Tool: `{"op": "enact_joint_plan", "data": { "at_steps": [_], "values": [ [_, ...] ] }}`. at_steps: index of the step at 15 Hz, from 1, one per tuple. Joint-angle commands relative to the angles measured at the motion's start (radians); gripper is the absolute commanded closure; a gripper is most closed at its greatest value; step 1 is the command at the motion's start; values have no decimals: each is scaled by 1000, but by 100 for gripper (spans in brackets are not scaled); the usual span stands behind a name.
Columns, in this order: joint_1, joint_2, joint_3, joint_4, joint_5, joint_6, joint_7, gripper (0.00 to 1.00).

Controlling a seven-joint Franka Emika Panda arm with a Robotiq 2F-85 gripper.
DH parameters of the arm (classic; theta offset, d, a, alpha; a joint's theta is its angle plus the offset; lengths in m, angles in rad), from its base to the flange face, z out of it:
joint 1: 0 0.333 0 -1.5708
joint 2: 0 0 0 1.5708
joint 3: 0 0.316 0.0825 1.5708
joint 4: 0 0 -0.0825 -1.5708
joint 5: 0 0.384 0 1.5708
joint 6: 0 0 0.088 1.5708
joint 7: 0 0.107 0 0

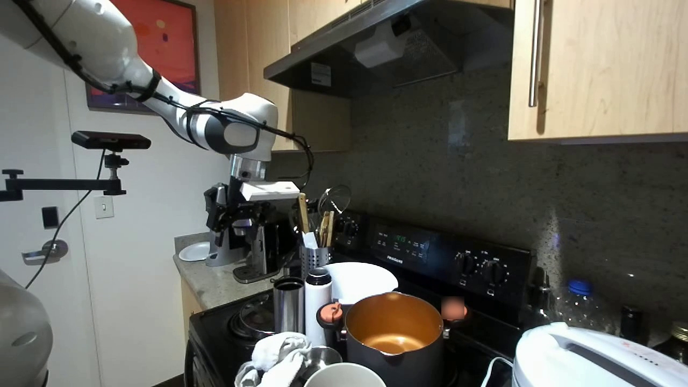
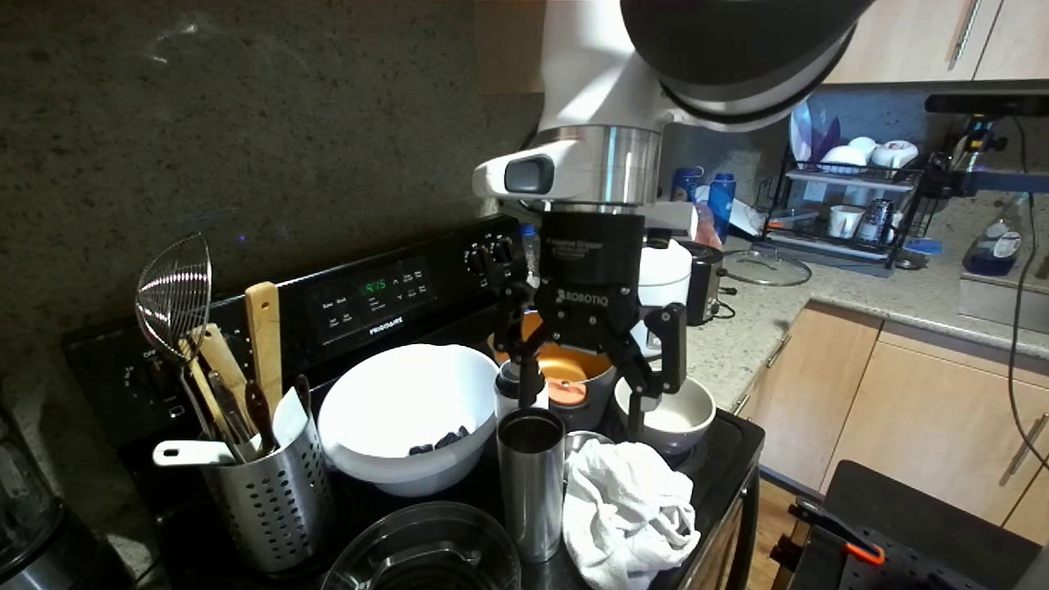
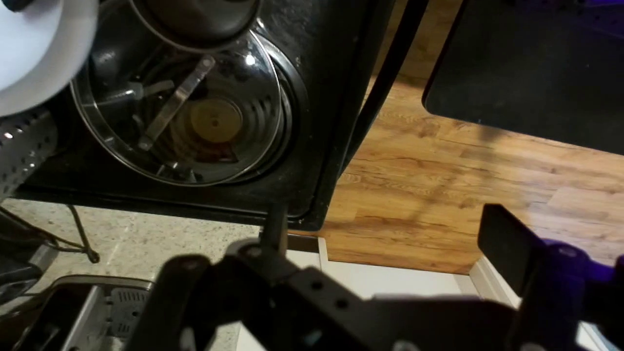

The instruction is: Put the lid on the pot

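Observation:
The glass lid [image 3: 175, 102] lies on a stove burner, see-through with a thin rim and a bar handle; it shows in both exterior views [image 1: 258, 317] [image 2: 430, 524]. In the wrist view a round dark vessel overlaps its upper edge. The pot [image 1: 395, 322], dark outside and coppery-orange inside with two orange-topped handles, stands uncovered farther along the stove; the arm partly hides it in an exterior view [image 2: 569, 366]. My gripper [image 2: 583, 401] is open and empty, high above the stove's corner; the wrist view shows its fingers wide apart [image 3: 385, 219], off to the side of the lid.
A steel tumbler [image 2: 531, 483], white bottle [image 1: 316, 306], white bowl [image 2: 401, 410] and utensil holder [image 2: 270, 508] crowd round the lid. A towel [image 2: 631, 508] and pale bowl [image 2: 676, 410] stand near the pot. Another glass lid [image 2: 766, 269] lies on the far counter. A range hood [image 1: 387, 48] hangs above.

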Motion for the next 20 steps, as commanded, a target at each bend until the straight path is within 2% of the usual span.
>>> {"op": "enact_joint_plan", "data": {
  "at_steps": [1,5,10,16,20],
  "values": [
    [13,20,31,-43,89,76,-49,0],
    [20,67,66,-76,161,206,-39,0],
    [22,132,109,-106,199,435,7,0],
    [30,219,156,-140,167,685,59,0],
    [24,269,169,-152,136,763,87,0]
  ]
}}
